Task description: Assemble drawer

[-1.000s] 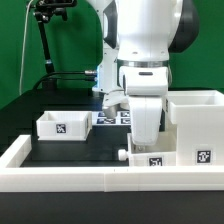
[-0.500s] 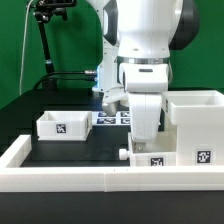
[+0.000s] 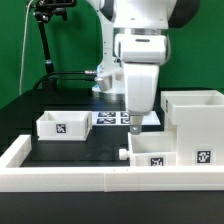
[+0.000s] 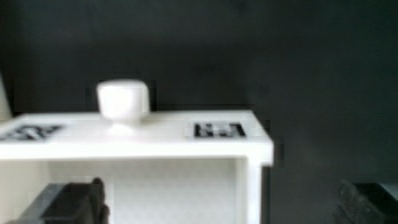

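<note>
A small white tray (image 3: 64, 125) with a tag stands at the exterior view's left. A second small tray (image 3: 152, 157) with a round knob (image 3: 122, 155) stands against the tall white box-shaped shell (image 3: 196, 122) at the exterior view's right. My gripper (image 3: 135, 124) hangs above this second tray, open and empty, touching nothing. In the wrist view the tray (image 4: 143, 150) with its knob (image 4: 121, 101) and two tags lies below the gripper (image 4: 222, 205). The dark fingers (image 4: 71, 204) stand wide apart, one over the tray and one beyond its side.
The long low white rim wall (image 3: 70, 181) runs along the front and up the exterior view's left side. The marker board (image 3: 110, 118) lies at the back behind the gripper. A black stand (image 3: 42, 40) and a cable are at the back left.
My gripper has risen from down at the second tray to just above it and shifted slightly to the exterior view's left. The trays and shell have not moved.
</note>
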You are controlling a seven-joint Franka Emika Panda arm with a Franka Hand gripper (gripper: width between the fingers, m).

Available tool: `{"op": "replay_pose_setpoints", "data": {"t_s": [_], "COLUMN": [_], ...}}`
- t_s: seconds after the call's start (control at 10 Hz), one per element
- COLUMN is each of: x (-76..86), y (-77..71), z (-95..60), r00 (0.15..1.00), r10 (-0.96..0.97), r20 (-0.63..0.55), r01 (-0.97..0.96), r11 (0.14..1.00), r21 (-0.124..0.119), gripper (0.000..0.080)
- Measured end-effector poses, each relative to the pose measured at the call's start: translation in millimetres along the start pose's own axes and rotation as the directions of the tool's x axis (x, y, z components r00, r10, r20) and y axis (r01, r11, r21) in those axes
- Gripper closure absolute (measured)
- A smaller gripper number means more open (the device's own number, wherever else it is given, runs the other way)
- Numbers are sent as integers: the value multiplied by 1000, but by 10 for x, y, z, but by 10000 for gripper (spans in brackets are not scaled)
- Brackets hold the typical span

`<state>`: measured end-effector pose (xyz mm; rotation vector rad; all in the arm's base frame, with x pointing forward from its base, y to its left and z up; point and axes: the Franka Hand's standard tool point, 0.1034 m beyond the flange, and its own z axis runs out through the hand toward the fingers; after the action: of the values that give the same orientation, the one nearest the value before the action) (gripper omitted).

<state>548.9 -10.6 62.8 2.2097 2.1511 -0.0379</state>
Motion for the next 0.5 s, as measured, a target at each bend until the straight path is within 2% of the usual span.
{"op": "replay_pose_setpoints", "data": {"t_s": [0.2, 0.3, 0.4, 0.5], "x": [-260, -335, -365, -374], "y": [39, 8, -20, -12], "z": [9, 86, 204, 218], "r00": [1000, 1000, 999, 999], "r10": [-14, -23, -32, -34], "r20": [6, 5, 2, 1], "r01": [14, 23, 32, 34], "r11": [1000, 1000, 999, 999], "r21": [4, 17, 35, 35], "gripper": [151, 151, 151, 151]}}
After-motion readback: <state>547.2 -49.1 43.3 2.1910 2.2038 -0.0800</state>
